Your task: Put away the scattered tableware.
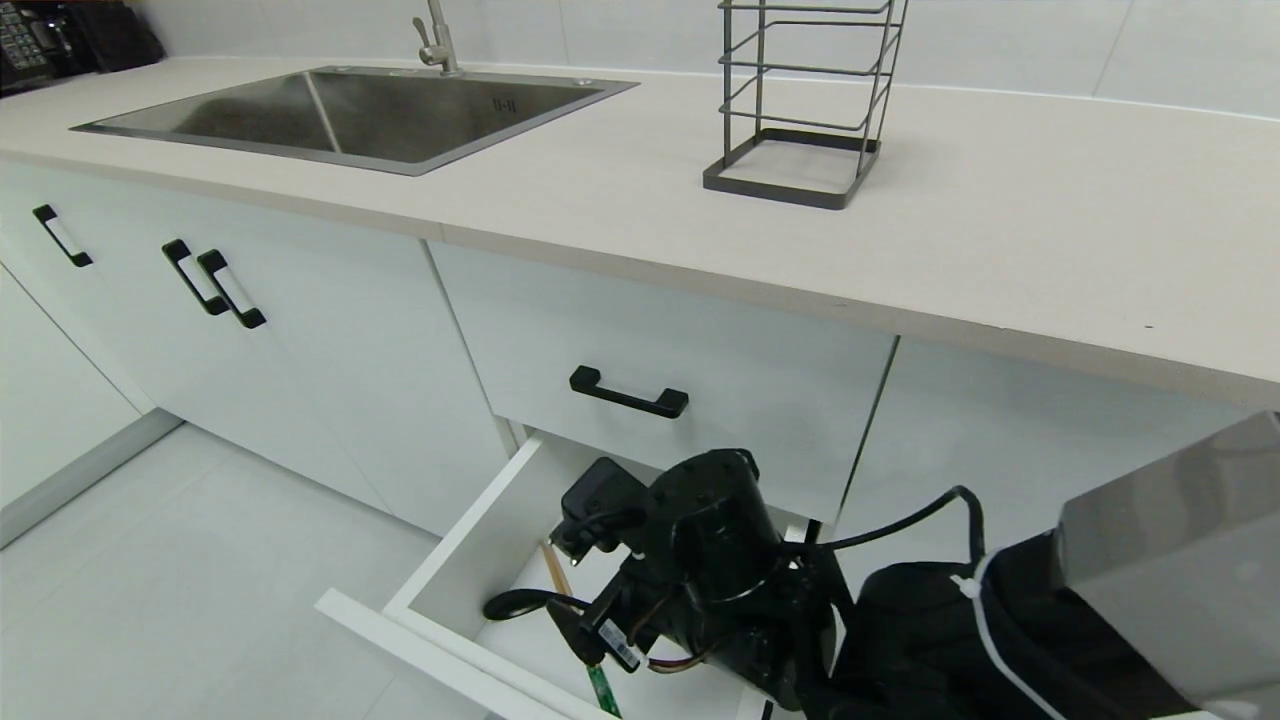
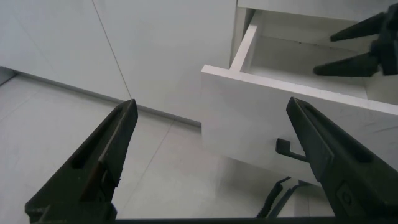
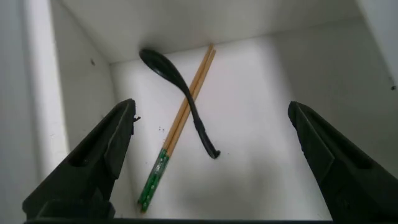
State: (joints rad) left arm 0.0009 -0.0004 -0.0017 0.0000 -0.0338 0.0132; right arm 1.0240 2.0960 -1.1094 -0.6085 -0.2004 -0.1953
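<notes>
Kitchen cabinetry with an open drawer (image 1: 468, 522). The right gripper (image 3: 211, 107) hangs over the drawer, spread wide and empty. Beneath it a black spoon (image 3: 180, 87) lies across a pair of chopsticks (image 3: 180, 121) near a drawer corner. The left gripper (image 2: 211, 102), likewise wide and empty, hangs outside the drawer front. Beyond, the counter (image 1: 1000, 230) carries a wire rack (image 1: 770, 190) and a sink (image 1: 350, 110).

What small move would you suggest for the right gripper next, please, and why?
Probably lift the right gripper straight up out of the open white drawer. Its jaws stand open and empty, while the black spoon and the pair of wooden chopsticks with green ends already lie on the drawer floor, so the drawer looks ready to close.
</notes>
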